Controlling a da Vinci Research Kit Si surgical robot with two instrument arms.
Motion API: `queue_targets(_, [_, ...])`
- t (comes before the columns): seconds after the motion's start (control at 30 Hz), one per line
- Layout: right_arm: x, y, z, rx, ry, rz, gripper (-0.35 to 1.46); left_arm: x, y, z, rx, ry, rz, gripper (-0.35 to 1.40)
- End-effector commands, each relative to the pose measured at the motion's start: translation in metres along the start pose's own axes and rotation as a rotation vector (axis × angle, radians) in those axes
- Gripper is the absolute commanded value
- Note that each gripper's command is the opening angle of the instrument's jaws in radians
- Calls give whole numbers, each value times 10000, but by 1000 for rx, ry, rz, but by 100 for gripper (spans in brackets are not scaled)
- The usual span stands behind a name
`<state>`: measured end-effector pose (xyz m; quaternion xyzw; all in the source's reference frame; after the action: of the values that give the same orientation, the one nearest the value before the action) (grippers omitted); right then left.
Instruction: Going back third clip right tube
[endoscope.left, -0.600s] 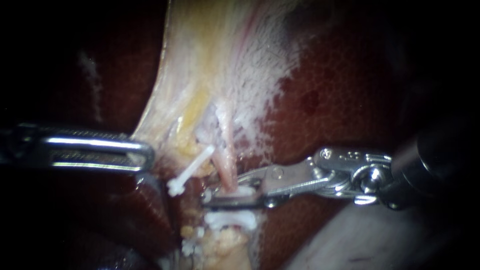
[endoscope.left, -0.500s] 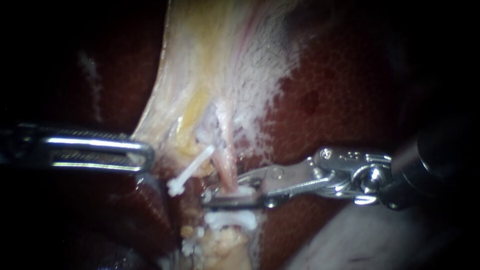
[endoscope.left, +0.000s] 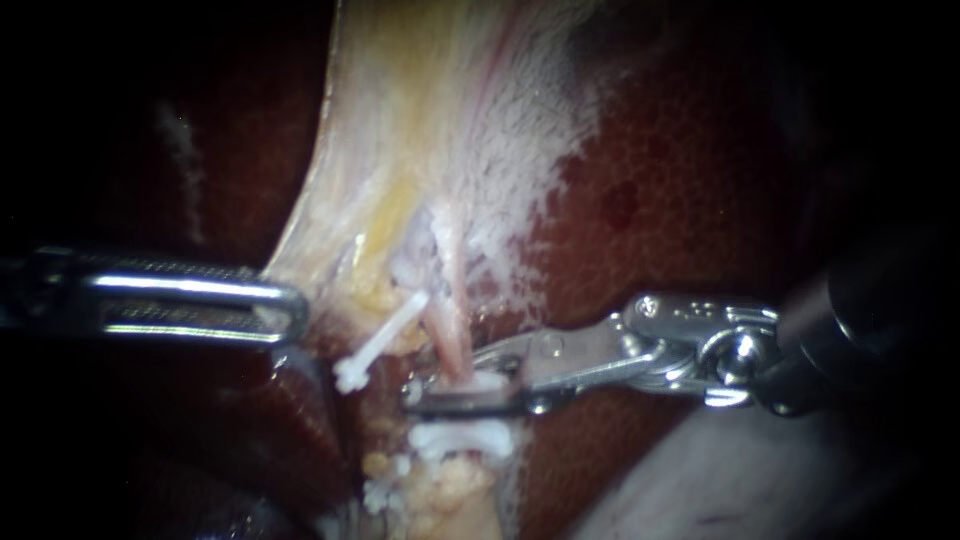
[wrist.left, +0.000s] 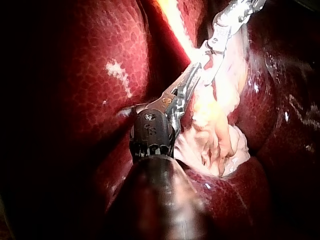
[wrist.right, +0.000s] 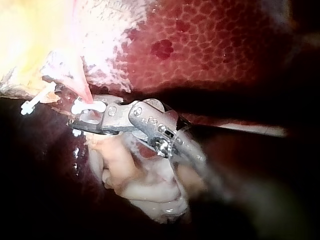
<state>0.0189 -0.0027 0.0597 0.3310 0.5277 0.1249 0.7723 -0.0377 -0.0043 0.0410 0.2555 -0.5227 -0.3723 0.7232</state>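
The right tube (endoscope.left: 452, 335) is a thin pink strand running down from the pale gallbladder (endoscope.left: 430, 120). My right instrument (endoscope.left: 440, 385) comes in from the right, and its jaws lie across the tube's lower end, shut on a white clip (endoscope.left: 482, 381). The right wrist view shows the same clip (wrist.right: 88, 108) in the jaws (wrist.right: 82, 117). A second white clip (endoscope.left: 458, 437) sits just below, and a third (endoscope.left: 380, 340) slants across the tissue to the left. My left instrument (endoscope.left: 290, 310) is shut on the gallbladder's pale edge, also visible in the left wrist view (wrist.left: 220, 30).
Dark red liver (endoscope.left: 680, 170) fills the right and the left background. Yellow fatty crumbs (endoscope.left: 440, 485) lie under the clips. A pale fold of tissue (endoscope.left: 720, 480) lies at the lower right, under my right instrument's shaft.
My right instrument's wrist has shifted very slightly left and up; its jaws stay at the tube. The left instrument and the clips have not moved.
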Motion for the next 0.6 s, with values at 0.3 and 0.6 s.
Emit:
queue_targets(0.3, [-10,5,-21,-71,11,-130,60,0,1,-1,2,0,1,-35])
queue_targets(0.6, [-26,3,-85,-146,18,-197,60,3,11,-3,-4,-2,1,-35])
